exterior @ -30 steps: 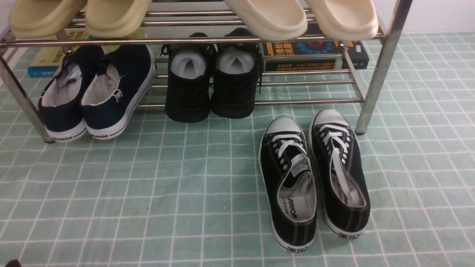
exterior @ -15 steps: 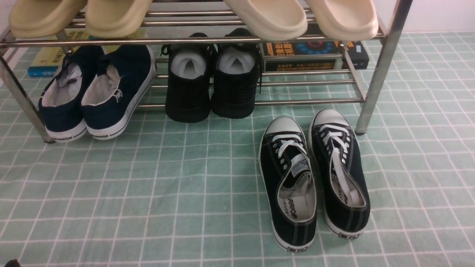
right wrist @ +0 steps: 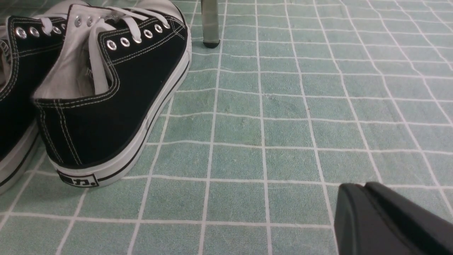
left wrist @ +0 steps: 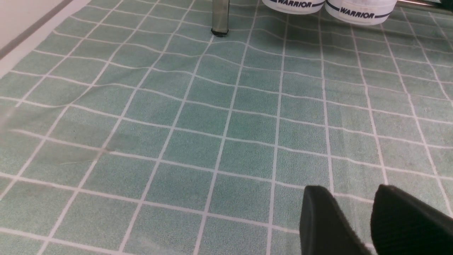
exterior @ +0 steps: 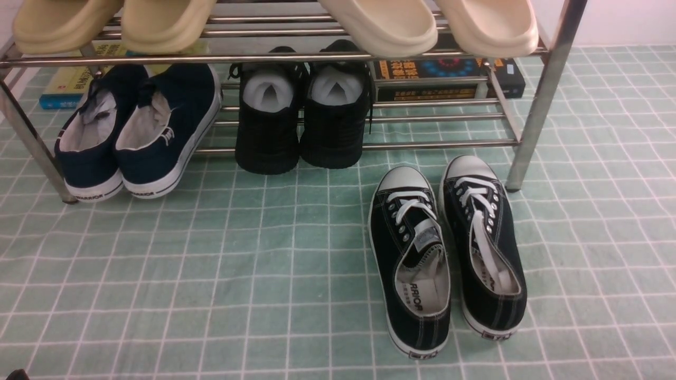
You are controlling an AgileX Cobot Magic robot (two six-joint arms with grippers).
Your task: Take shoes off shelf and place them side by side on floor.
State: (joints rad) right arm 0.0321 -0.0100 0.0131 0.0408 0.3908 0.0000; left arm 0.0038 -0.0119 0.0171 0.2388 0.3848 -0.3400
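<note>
Two black canvas shoes with white laces, the left one (exterior: pixel 409 258) and the right one (exterior: pixel 483 243), stand side by side on the green gridded floor (exterior: pixel 237 274), toes towards the silver shelf (exterior: pixel 533 121). In the right wrist view the nearer shoe (right wrist: pixel 113 88) shows heel-on, a short way from my right gripper (right wrist: pixel 357 189), which is shut and holds nothing. My left gripper (left wrist: pixel 352 193) hangs low over bare floor (left wrist: pixel 212 124), open, with cloth showing between its fingers. Neither gripper shows in the front view.
On the shelf's lower tier stand navy slip-ons (exterior: pixel 137 132) and all-black shoes stuffed with paper (exterior: pixel 301 116). Beige slippers (exterior: pixel 380 24) sit on the upper tier, and books (exterior: pixel 449 79) lie behind. Shelf legs (right wrist: pixel 210 24) (left wrist: pixel 220 17) stand ahead of each gripper.
</note>
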